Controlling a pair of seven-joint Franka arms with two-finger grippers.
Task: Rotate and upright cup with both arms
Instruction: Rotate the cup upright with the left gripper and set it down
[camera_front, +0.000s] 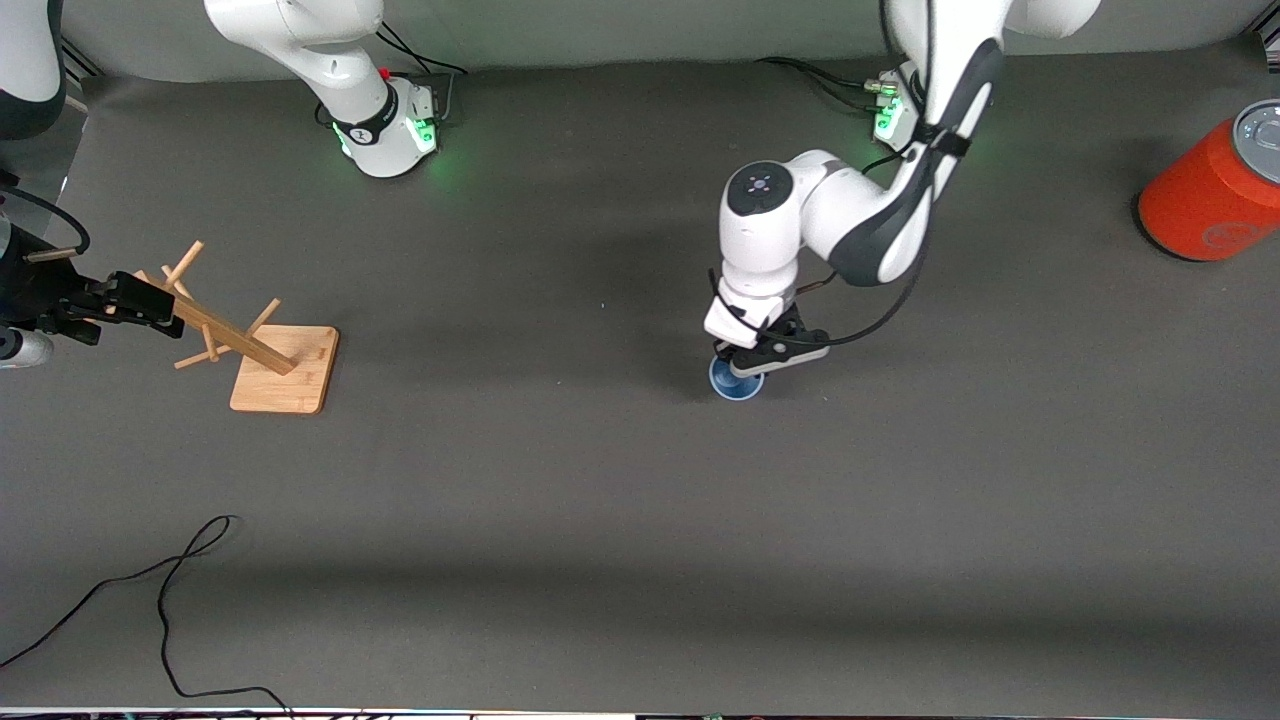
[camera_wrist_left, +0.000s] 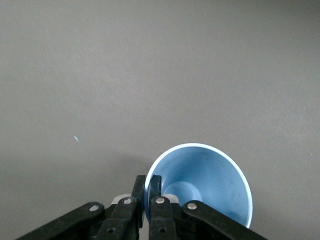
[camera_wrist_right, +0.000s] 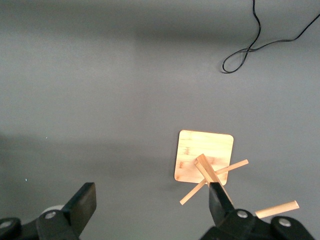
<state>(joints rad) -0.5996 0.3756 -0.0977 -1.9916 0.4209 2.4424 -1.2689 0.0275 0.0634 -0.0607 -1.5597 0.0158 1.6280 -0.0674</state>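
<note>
The pale blue cup is mouth-up in the middle of the table, at or just above the surface. My left gripper comes down on it from above and is shut on its rim. In the left wrist view one finger sits inside the cup and the other outside, so the left gripper pinches the cup wall. My right gripper hangs open over the wooden rack at the right arm's end of the table. Nothing is between the fingers of the right gripper.
A wooden peg rack on a square base stands toward the right arm's end. A large orange-red can lies near the left arm's end. A black cable trails across the mat nearer the front camera.
</note>
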